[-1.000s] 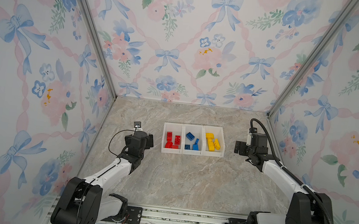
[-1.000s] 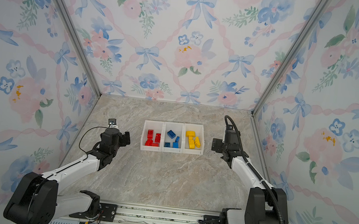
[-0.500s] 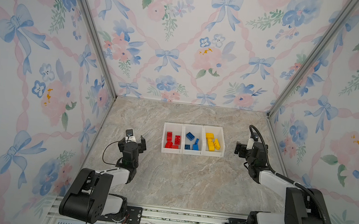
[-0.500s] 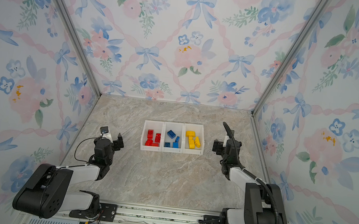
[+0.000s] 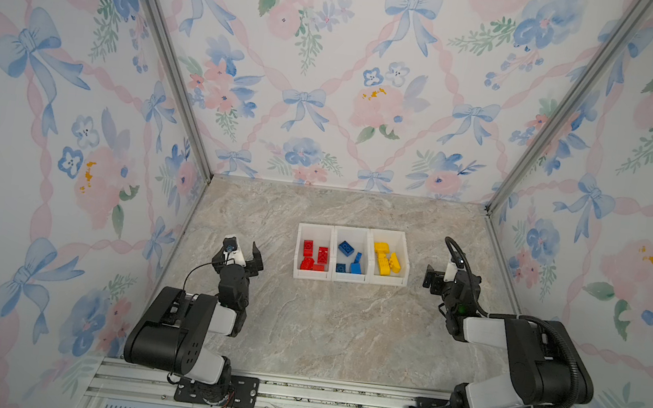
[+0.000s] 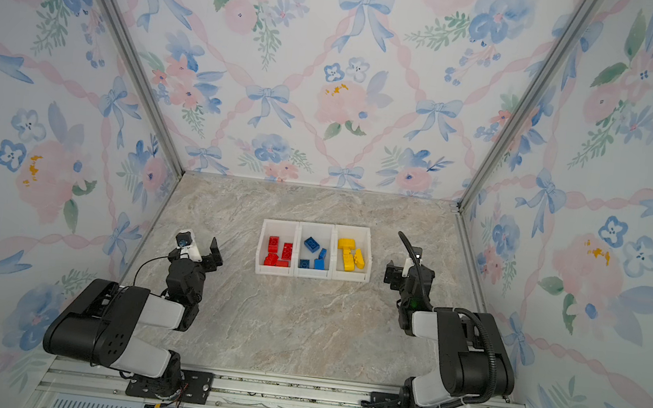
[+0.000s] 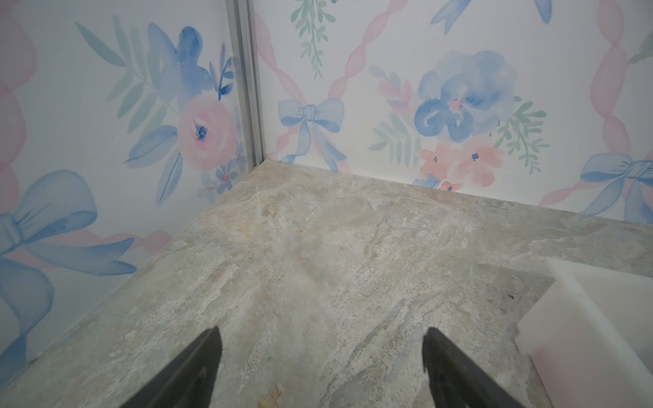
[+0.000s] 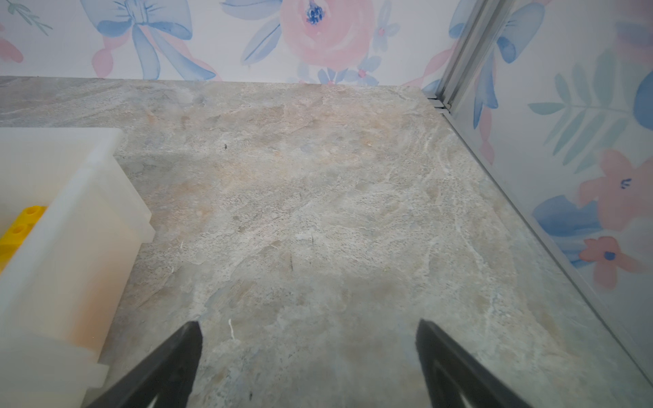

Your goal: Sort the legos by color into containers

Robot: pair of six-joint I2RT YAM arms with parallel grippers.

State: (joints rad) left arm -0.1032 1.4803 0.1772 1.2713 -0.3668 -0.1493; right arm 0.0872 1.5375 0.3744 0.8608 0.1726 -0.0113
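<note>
Three white containers (image 5: 350,278) (image 6: 310,274) stand in a row at mid-table. In both top views the left one holds red legos (image 5: 312,256) (image 6: 278,252), the middle one blue legos (image 5: 350,258) (image 6: 315,254), the right one yellow legos (image 5: 385,258) (image 6: 348,253). My left gripper (image 5: 242,252) (image 7: 321,333) stands open and empty over bare table, left of the containers (image 7: 583,318). To their right, my right gripper (image 5: 439,280) (image 8: 307,328) is open and empty, with a container wall (image 8: 70,219) and a yellow lego (image 8: 17,229) beside it.
Floral walls close the table on three sides, with aluminium corner posts (image 5: 533,132) (image 7: 247,88) (image 8: 463,53). Both arms are folded near the metal rail (image 5: 315,396) at the front edge. I see no loose bricks on the marble tabletop (image 5: 323,330).
Both arms have folded back toward their bases. The left gripper has drawn away from the containers, to the left and nearer the front; the right gripper has lowered slightly. Both stay open.
</note>
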